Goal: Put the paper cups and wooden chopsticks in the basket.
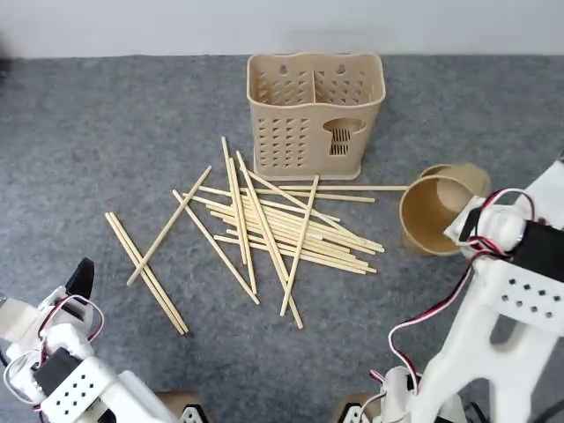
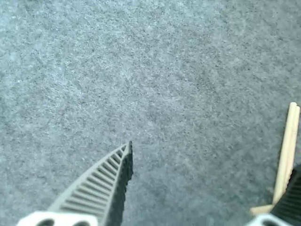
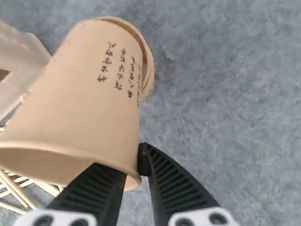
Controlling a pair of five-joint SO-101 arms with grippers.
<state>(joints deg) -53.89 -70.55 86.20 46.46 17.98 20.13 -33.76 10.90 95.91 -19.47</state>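
The basket (image 1: 315, 110) stands upright at the far middle of the grey surface (image 1: 88, 132), its two compartments holding none of the task's things. Just in front of it, towards the near side, most of the wooden chopsticks (image 1: 282, 225) lie in a loose, crossed heap, a few of them reaching close to the basket's foot. A separate pair of chopsticks (image 1: 145, 273) lies side by side further left, apart from the heap.

On the right, a paper cup (image 1: 432, 216) is tipped on its side with its mouth turned towards the heap. The right gripper (image 3: 131, 162) is closed on this cup's rim, one finger inside the mouth and the other outside. A second cup (image 1: 463, 176) sits right behind the first, on its far right side; whether the two are nested cannot be told.

The left gripper (image 2: 211, 160) is at the near left corner, its fingers spread wide apart and holding nothing, over bare surface. The middle of the separate pair lies just beside one of its fingers
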